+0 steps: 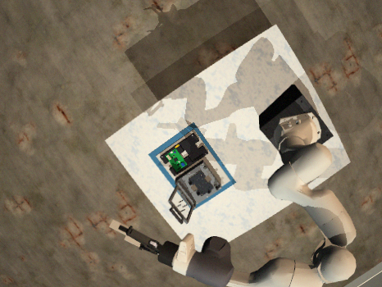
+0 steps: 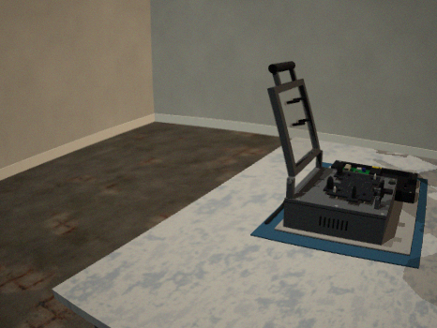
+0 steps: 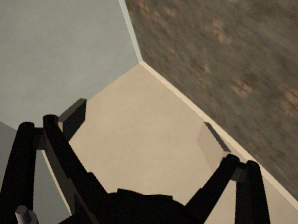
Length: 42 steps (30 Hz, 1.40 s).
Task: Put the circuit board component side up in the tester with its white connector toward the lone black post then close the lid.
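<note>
The green circuit board (image 1: 177, 159) lies in the black tray (image 1: 189, 149) on the blue mat, beside the grey tester (image 1: 202, 184). In the exterior view only a sliver of the board (image 2: 360, 170) shows behind the tester (image 2: 347, 203). The tester's lid (image 2: 294, 119) stands open, nearly upright; from above the lid (image 1: 181, 202) hangs over the tester's near side. My gripper (image 1: 123, 230) is open and empty, out past the table's edge over the floor, well away from the tester. In the wrist view the gripper's fingers spread wide, facing the room's walls.
The arm's base (image 1: 297, 119) sits on a black plate at the table's right corner. The blue mat (image 2: 347, 239) lies under tray and tester. The table edge (image 1: 180, 234) runs just beside my wrist.
</note>
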Tool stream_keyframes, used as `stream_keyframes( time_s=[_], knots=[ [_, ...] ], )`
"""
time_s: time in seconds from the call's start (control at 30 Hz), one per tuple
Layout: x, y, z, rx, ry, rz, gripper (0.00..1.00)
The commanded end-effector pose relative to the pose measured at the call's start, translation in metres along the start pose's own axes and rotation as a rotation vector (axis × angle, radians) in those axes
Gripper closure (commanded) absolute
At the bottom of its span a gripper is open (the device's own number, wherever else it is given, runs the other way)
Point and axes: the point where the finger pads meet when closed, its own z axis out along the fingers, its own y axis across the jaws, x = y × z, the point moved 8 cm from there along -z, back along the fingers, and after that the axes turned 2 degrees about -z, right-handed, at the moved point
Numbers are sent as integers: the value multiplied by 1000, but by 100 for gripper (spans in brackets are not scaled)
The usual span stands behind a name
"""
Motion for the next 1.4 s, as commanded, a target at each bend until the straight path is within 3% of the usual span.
stream_keyframes(
  time_s=[0.0, 0.43, 0.5, 0.57, 0.63, 0.67, 0.73, 1.1, 1.2, 1.23, 1.37],
  knots=[
    [3, 3, 1, -16, 29, 55, 0],
    [3, 3, 1, -16, 29, 55, 0],
    [23, -14, 4, -76, 142, 307, 0],
    [57, -12, 9, -92, 186, 371, 0],
    [57, -12, 9, -92, 186, 371, 0],
    [73, -10, 12, -111, 250, 466, 0],
    [111, 5, 13, -121, 308, 522, 0],
    [238, 82, -15, -149, 668, 724, 0],
    [241, 83, -16, -152, 697, 738, 0],
    [241, 82, -14, -161, 765, 781, 0],
    [242, 80, -11, -166, 849, 861, 0]
  ],
)
